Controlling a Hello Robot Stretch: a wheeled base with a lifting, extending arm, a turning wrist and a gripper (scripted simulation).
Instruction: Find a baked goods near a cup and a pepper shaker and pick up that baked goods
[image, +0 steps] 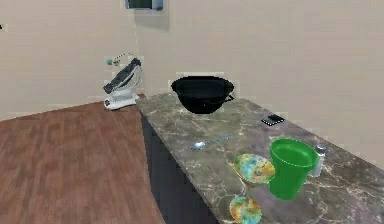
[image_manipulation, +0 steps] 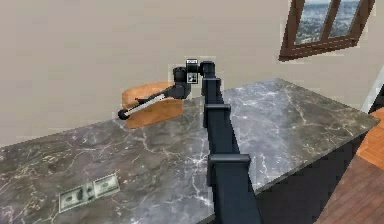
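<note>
Gripper (image_manipulation: 126, 113) shows against a brown rounded loaf (image_manipulation: 160, 114), presumably the baked goods, lying on the marble counter (image_manipulation: 300, 110). Cannot tell whether I hold anything. Best practice: centre on the loaf, then lift straight and slow.

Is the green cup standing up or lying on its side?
Standing up. The green cup sits on its base on the marble counter, with its round open top facing up.
</note>
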